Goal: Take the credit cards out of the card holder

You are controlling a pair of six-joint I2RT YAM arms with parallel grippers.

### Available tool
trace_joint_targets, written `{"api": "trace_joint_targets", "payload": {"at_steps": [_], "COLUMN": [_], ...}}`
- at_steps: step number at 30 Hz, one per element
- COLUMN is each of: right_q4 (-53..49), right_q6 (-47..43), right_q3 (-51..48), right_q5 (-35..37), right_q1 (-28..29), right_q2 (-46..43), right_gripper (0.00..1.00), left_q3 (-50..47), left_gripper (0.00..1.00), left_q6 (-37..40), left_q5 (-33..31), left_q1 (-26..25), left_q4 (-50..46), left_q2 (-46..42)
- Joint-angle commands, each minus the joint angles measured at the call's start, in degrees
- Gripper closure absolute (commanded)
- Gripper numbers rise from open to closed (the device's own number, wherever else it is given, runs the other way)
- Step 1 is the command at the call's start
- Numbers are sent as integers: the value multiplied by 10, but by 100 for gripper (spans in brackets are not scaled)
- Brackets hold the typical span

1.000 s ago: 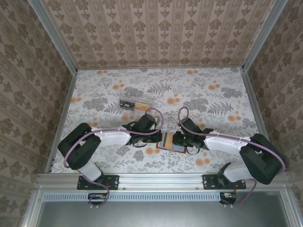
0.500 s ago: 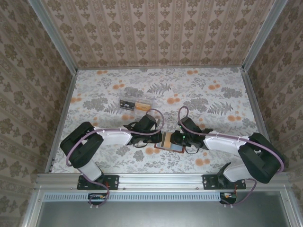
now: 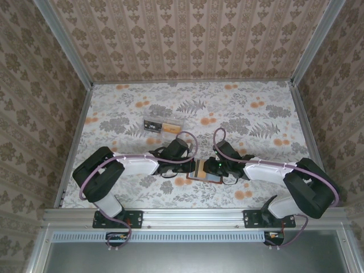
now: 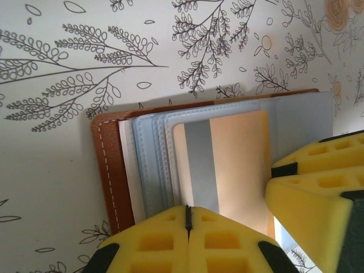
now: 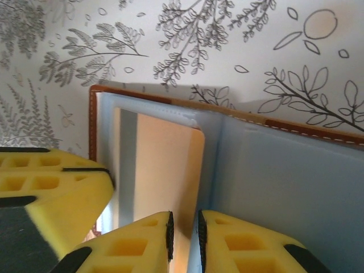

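Currently the open card holder (image 3: 206, 174) lies flat, long axis left-to-right; left gripper (image 4: 187, 219) clenched, right gripper (image 5: 185, 230) unclear.

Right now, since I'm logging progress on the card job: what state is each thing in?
card holder, open, lying flat on the table.
credit card, inside a clear sleeve, not pulled out.
left claw, shut, tips at the card holder's edge.
right claw, nearly closed, slim gap at the card's edge; grip unclear.
clear box, on the table beyond both arms, untouched; lid too small to tell.
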Motion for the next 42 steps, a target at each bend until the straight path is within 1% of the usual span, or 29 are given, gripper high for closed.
{"api": "trace_joint_targets", "payload": {"at_steps": [1, 7, 13, 16, 19, 21, 24, 33, 35, 41, 42], "right_q4": [3, 6, 55, 64, 73, 75, 71, 63, 58, 52, 53], "right_q6": [13, 15, 22, 26, 30, 29, 30, 24, 21, 13, 12], "right_q3": [-5, -14, -27, -31, -37, -41, -47, -68, -70, -63, -61], "right_q5": [-6, -1, -31, -38, -46, -48, -46, -48, -48, -56, -59], "right_q1": [-3, -3, -7, -11, -16, -20, -26, -47, -51, -54, -54], "right_q2": [12, 7, 13, 14, 14, 11, 5, -10, -30, -38, -38], "right_gripper": [77, 74, 81, 82, 87, 94, 100, 100, 100, 100, 98], "left_q3": [-8, -8, -7, -7, -8, -9, -8, -22, -24, -27, -26], "left_gripper": [100, 100, 100, 100, 100, 100, 100, 100, 100, 100, 100], "left_q6": [-5, -5, -6, -6, -6, -6, -6, -6, -6, -6, -5], "left_q5": [-4, -5, -4, -4, -4, -6, -11, -25, -24, -14, -13], "left_q1": [-5, -5, -6, -6, -6, -6, -5, 8, 12, 11, 10], "left_q4": [-11, -10, -8, -8, -9, -10, -16, -31, -31, -23, -23], "left_q2": [6, 7, 10, 10, 10, 8, 6, -8, -10, -24, -29]}}
